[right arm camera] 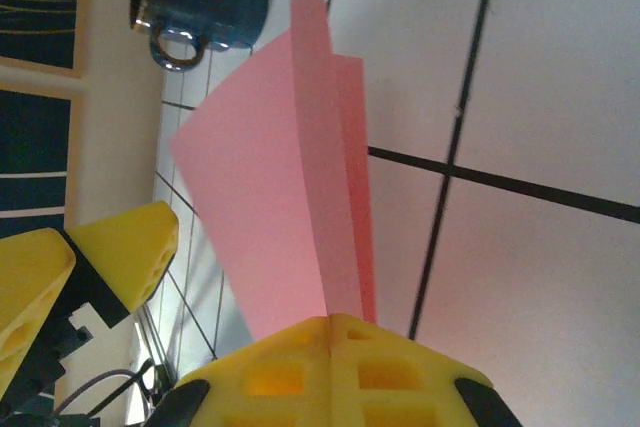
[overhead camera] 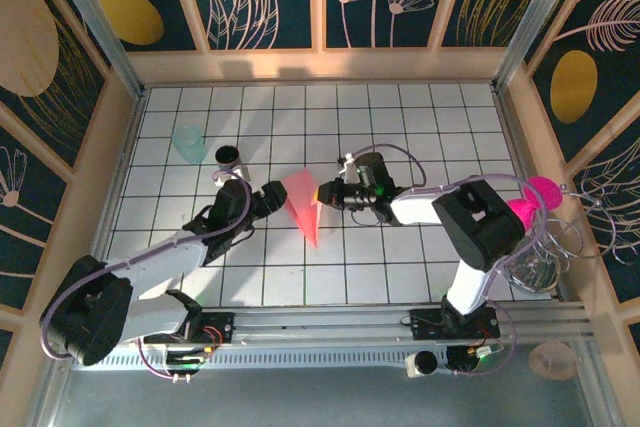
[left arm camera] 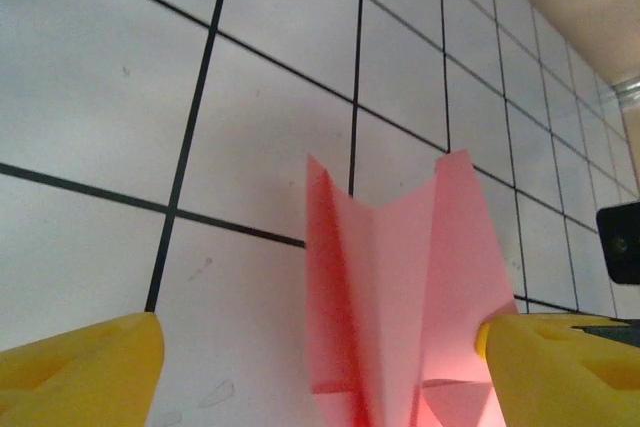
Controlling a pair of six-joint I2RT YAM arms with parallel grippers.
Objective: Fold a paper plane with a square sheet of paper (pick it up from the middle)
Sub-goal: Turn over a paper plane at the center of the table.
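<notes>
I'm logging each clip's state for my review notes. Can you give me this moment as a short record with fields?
paper plane: salmon-pink, folded, flaps standing up, point toward the arms' bases
right claw: shut on the paper plane's edge
left claw: open, beside the paper plane
nearby: dark mug and teal cup on the table

You have a white tiled table (overhead camera: 380,277) with black grid lines, boxed by navy wall panels (overhead camera: 285,17) bearing gold ovals and pale plant drawings, framed in tan wood (overhead camera: 320,65).
</notes>
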